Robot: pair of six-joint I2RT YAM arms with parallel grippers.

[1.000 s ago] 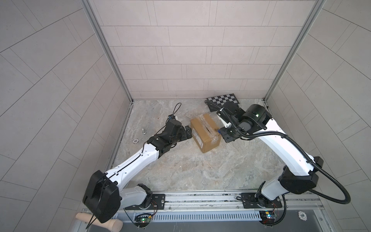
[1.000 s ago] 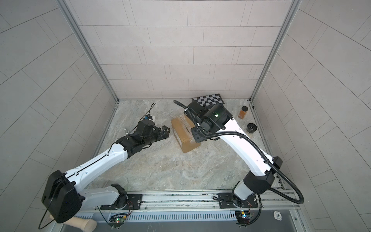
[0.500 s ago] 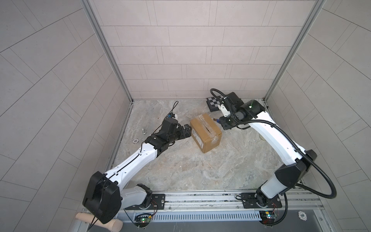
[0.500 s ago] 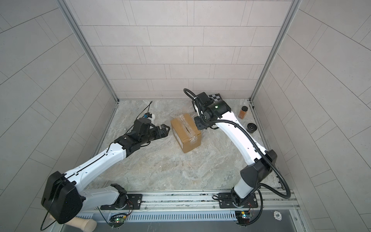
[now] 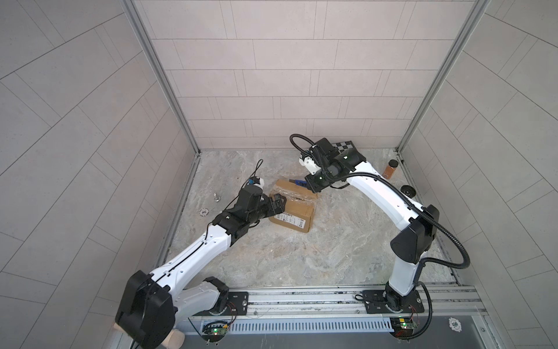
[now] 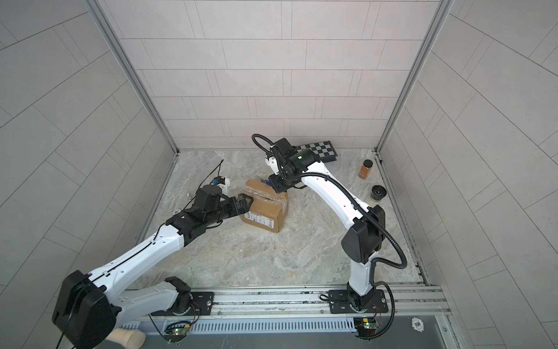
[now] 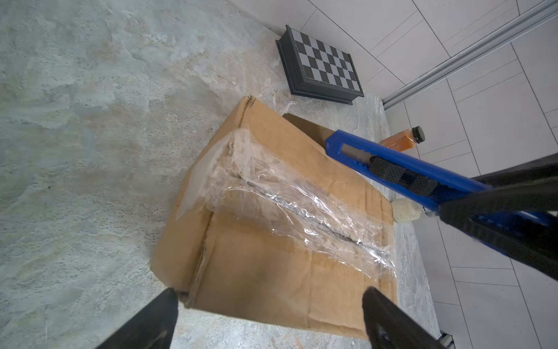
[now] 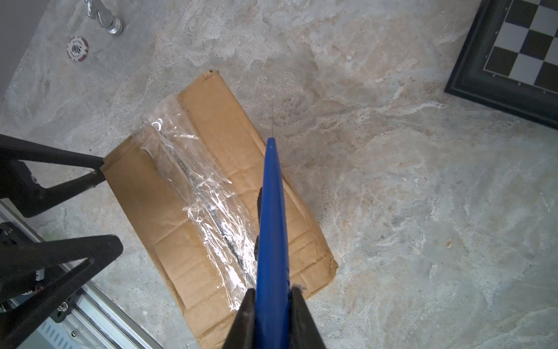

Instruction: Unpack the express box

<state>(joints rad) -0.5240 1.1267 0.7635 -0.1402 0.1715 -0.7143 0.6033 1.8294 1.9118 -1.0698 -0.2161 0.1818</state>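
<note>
Right fingers [image 8: 246, 320]: clenched on the handle of a blue utility knife [image 8: 271, 217], its nose held out over the express box [image 8: 193, 193]. Whether a blade is extended cannot be told.

Left fingers [image 7: 151, 320]: released and spread wide at the box's near end, grasping nothing. One tip is at a top corner and apparently touches it. Likely purpose: the left side steadies the carton against sliding while the right side brings the knife to the tape.

Express box: brown carton lying on the counter [image 5: 302, 256] between the two sets of fingers. Its flaps are shut, with the seam upward under crinkled clear tape [image 7: 290, 205]. A printed label [image 5: 290, 219] is on the side facing the rail [image 5: 302, 297]. The knife sits above the flap just beside the seam and roughly parallel to it; contact with the cardboard cannot be confirmed.

Surroundings:
- Checkered case [image 6: 320, 149] at the back of the counter.
- Amber bottle [image 6: 365, 169] and a black round object [image 6: 379, 192], well apart from the box toward the right edge.
- Poker chip [image 8: 77, 49] and a small metal fitting [image 8: 105, 21], toward the left edge.
</note>
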